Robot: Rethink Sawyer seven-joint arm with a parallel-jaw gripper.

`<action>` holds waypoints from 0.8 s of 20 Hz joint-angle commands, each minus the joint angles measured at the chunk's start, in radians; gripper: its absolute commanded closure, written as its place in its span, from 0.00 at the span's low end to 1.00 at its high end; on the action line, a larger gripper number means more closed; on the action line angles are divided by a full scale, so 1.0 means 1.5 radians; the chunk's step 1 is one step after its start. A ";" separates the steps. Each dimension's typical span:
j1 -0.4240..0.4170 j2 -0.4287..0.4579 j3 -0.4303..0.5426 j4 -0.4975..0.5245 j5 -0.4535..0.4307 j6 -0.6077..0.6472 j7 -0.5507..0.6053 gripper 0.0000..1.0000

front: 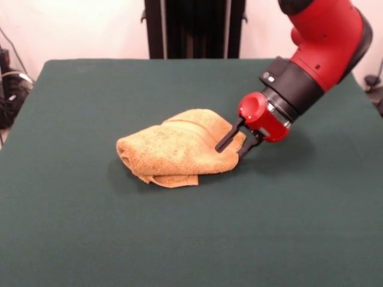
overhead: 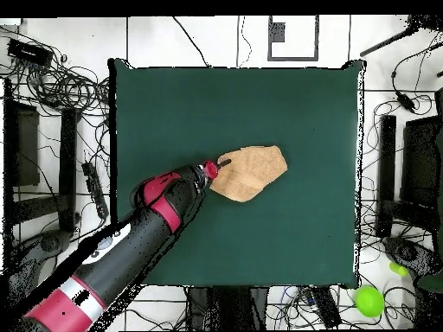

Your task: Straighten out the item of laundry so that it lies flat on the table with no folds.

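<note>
The tan-orange towel (front: 173,149) lies bunched and folded over itself near the middle of the dark green table (front: 179,239). Its care tag does not show, but a band does. My gripper (front: 230,152) is low at the towel's right edge. Its two black fingers (front: 227,139) stand apart and straddle that edge, one lying over the cloth and one beside it. The towel rests on the table and is not lifted. In the overhead view the towel (overhead: 249,171) is a rounded folded patch, and the gripper (overhead: 216,164) touches its left end on the table (overhead: 173,104).
My red and black arm (overhead: 130,251) reaches across the table's lower left corner in the overhead view. The dark pedestal (front: 191,27) stands behind the table's far edge. Cables and stands surround the table, and a green ball (overhead: 369,300) lies on the floor.
</note>
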 commanded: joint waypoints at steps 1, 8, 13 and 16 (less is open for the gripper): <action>-0.009 0.041 0.107 0.045 0.049 -0.019 0.229 0.00; -0.010 0.042 0.107 0.062 0.048 -0.053 0.231 0.00; -0.010 0.043 0.107 0.063 0.037 -0.093 0.229 0.00; -0.012 0.034 0.116 0.072 0.042 -0.123 0.242 1.00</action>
